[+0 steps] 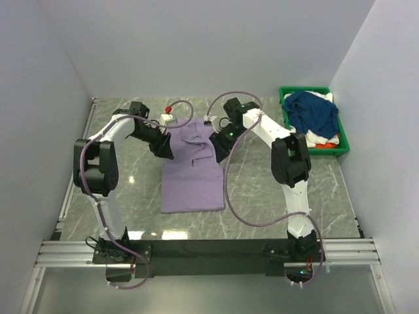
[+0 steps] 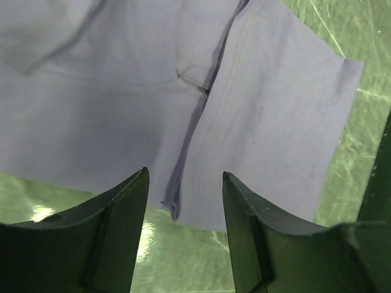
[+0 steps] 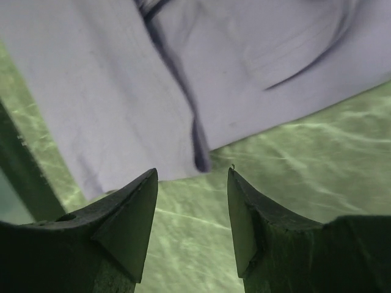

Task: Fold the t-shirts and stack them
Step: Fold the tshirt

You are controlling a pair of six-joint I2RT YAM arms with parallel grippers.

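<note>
A lavender t-shirt (image 1: 193, 173) lies on the marbled table, its upper part folded over with the sleeves turned in. My left gripper (image 1: 166, 150) sits at the shirt's upper left edge and my right gripper (image 1: 220, 149) at its upper right edge. In the left wrist view the gripper (image 2: 185, 183) is open over the cloth's edge (image 2: 256, 122), holding nothing. The right gripper (image 3: 192, 177) is open too, just off the shirt's right edge, with bare table between its fingers. A navy t-shirt (image 1: 313, 111) lies on white (image 1: 319, 138) and orange (image 1: 319, 146) garments.
A green bin (image 1: 345, 142) at the back right holds the navy, white and orange garments. Grey walls close in the table on three sides.
</note>
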